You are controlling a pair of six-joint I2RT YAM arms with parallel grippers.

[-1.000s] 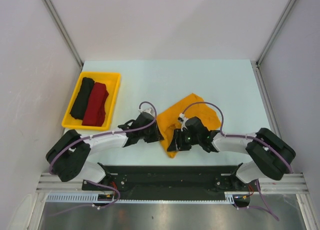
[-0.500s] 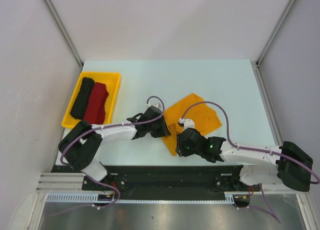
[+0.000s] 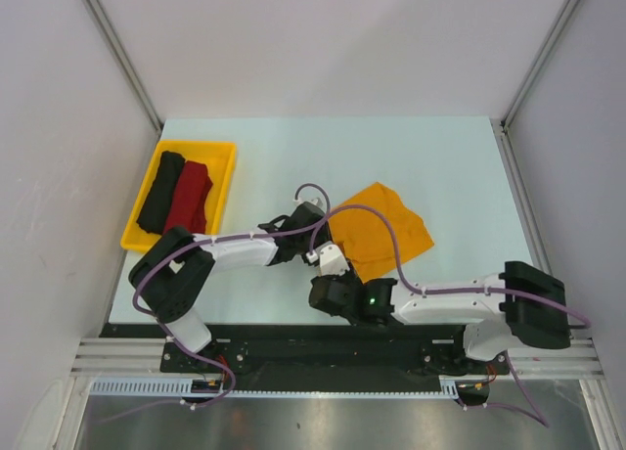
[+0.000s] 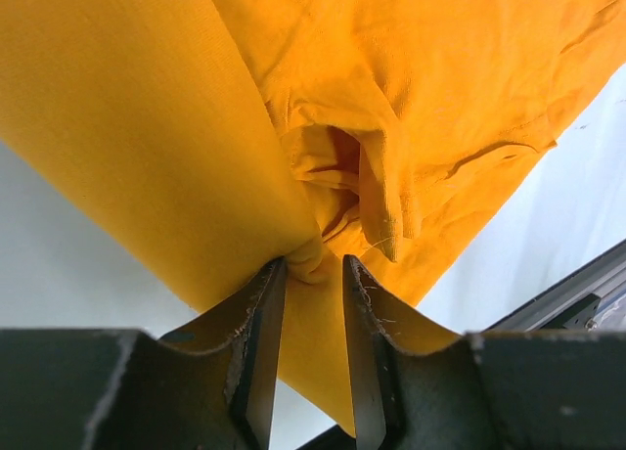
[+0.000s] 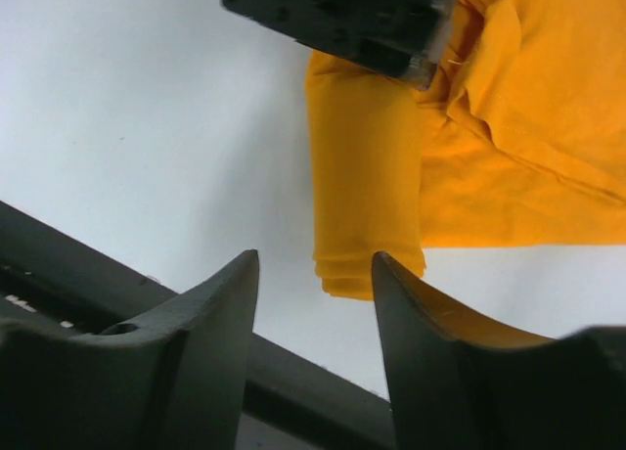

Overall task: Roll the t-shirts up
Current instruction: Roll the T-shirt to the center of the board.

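**Overhead view.** Two shirts are finished: a black roll [image 3: 159, 191] and a dark red roll [image 3: 188, 203] lie side by side in the yellow tray [image 3: 201, 145], at ten o'clock on the worktop [image 3: 421, 157]. The mustard-orange t-shirt [image 3: 386, 230], just off centre toward four o'clock, is the one I am working. It lies as a folded, rumpled patch, not a roll. I judge the task about two thirds done, with the rolling and placing of this shirt left.

**Left wrist view.** My left end effector [image 4: 307, 274] has its jaws nearly together on a bunched pinch of the orange cloth, at the shirt's nine o'clock side. The overhead view hides this grip under the arm.

**Right wrist view.** My right end effector [image 5: 315, 269] stands with its jaws apart and holds nothing. The shirt's folded near corner sits just beyond them at twelve o'clock. This view alone shows the layered fold edge there. Only the overhead view shows the tray.
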